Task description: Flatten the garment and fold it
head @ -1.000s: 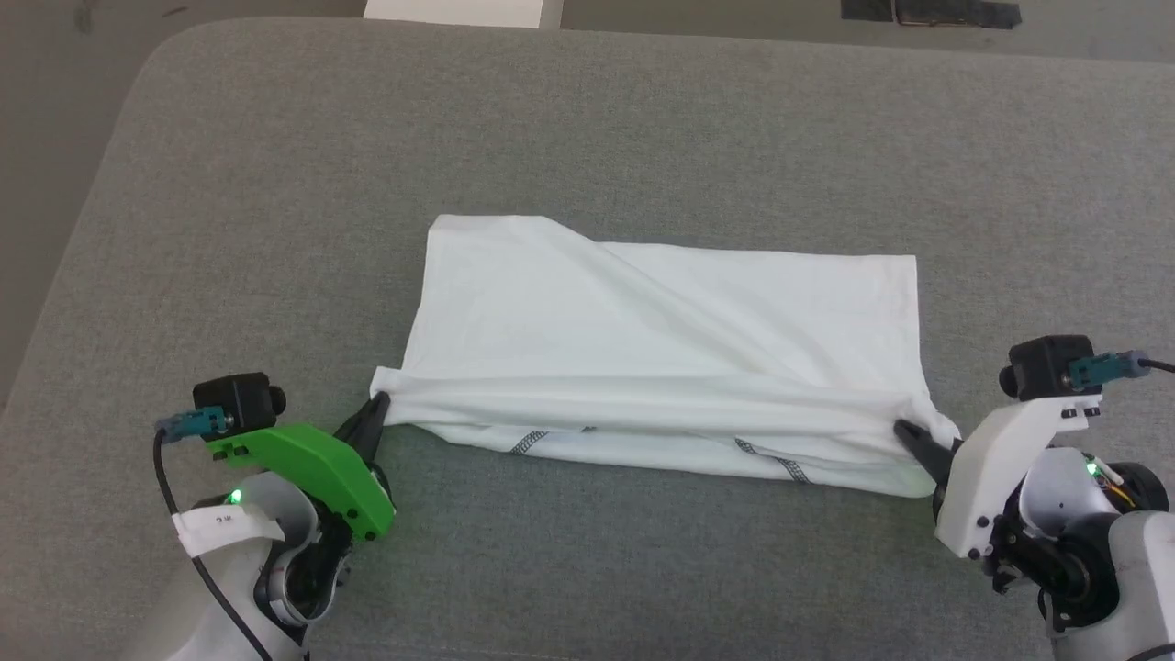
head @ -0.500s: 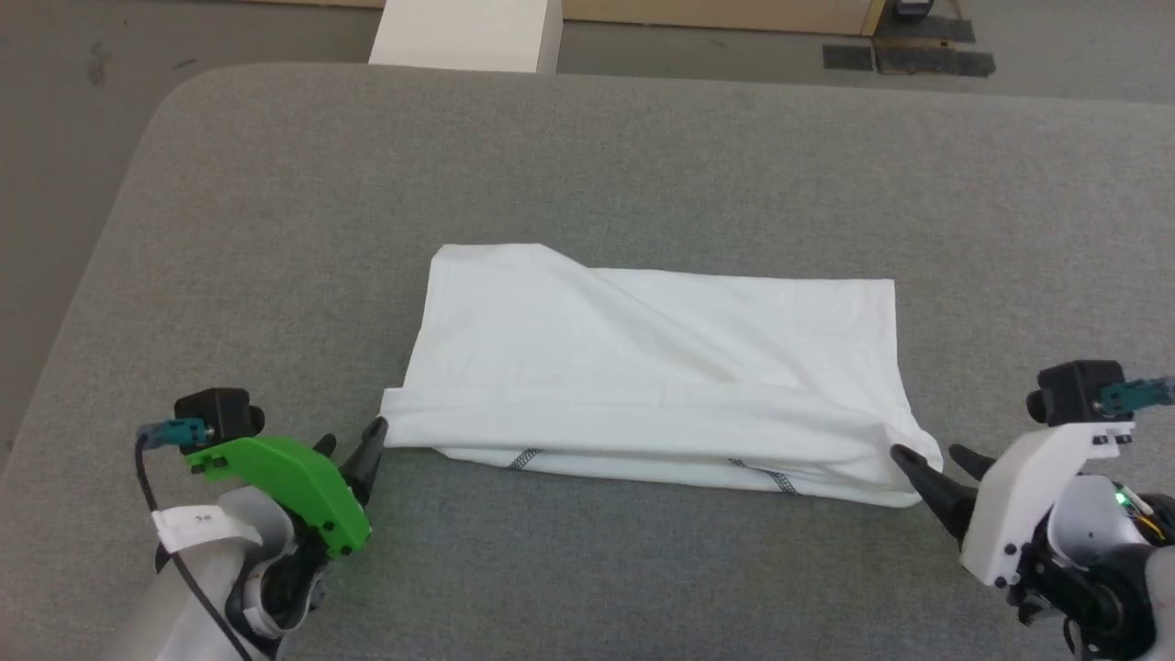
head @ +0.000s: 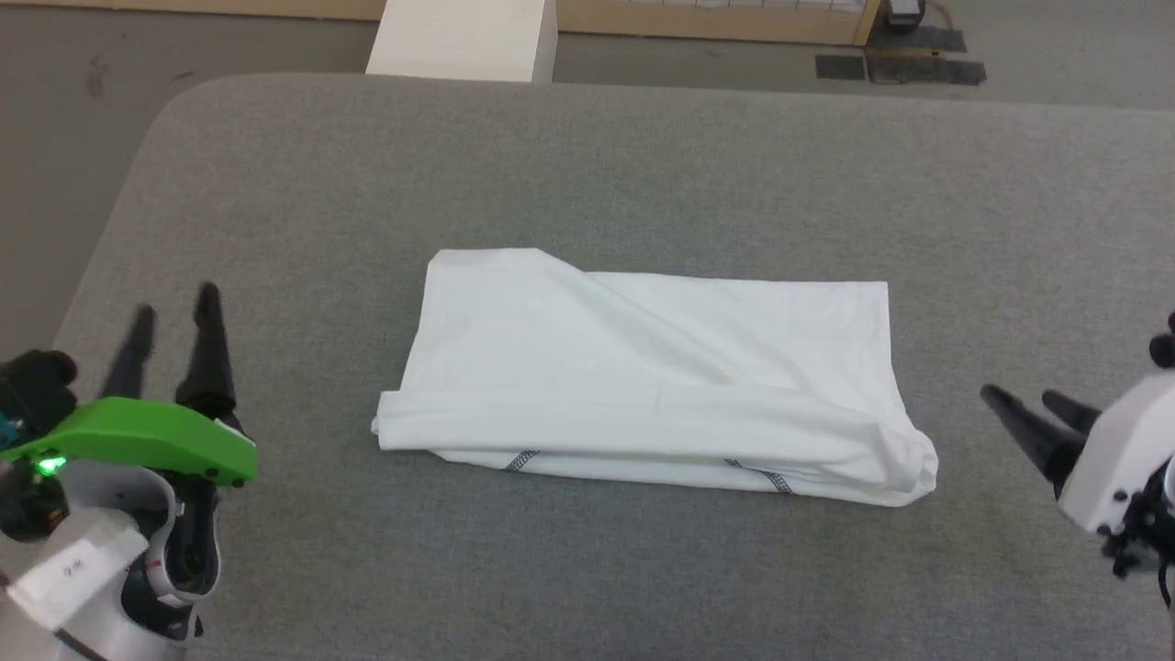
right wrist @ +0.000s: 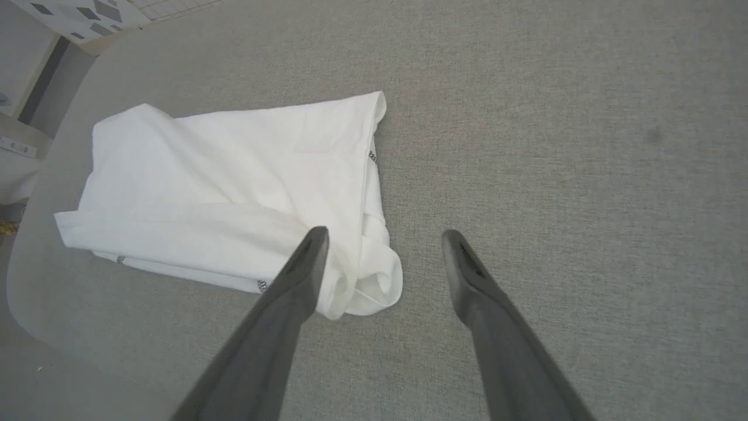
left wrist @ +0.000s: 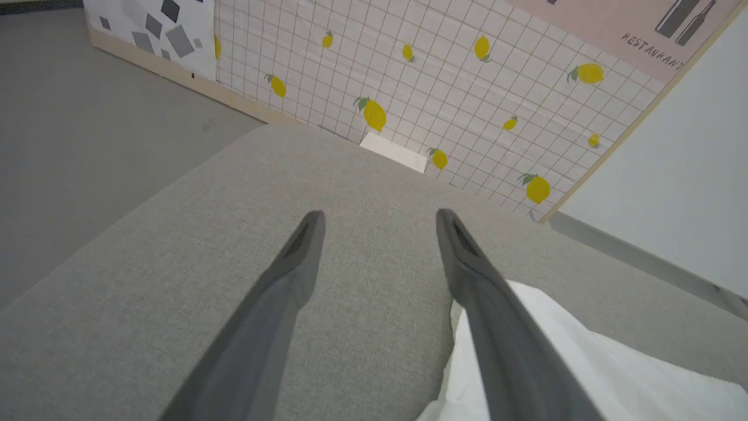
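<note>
Only writing you could actually read was on the pink sign [left wrist: 648, 47] in the upper right of the left wrist view: "RESTAURAN", cut off at the edge, next to two dark bottle shapes. Below it was a gridded wall [left wrist: 374, 114] printed with yellow lemons. The white tag [head: 69, 569] on your left arm had tiny print, too blurry to make out.

The garment [head: 643, 386] lay folded into a wide rectangle in the middle of the head view on the grey padded table [head: 643, 165]. Bits of dark zigzag stitching peeked out along its lower edge, and its lower right corner was rumpled. A white box [head: 464, 37] sat past the table at the top.

Compared with a second earlier, when both grippers pinched the shirt's lower corners, you had let go. The left gripper [head: 176, 301] was spread wide at the lower left, fingers pointing up, well apart from the cloth. The right gripper [head: 1017, 395] was also spread wide at the right edge, near the rumpled corner but not touching it. The head camera had shifted too, showing more floor at the top.
</note>
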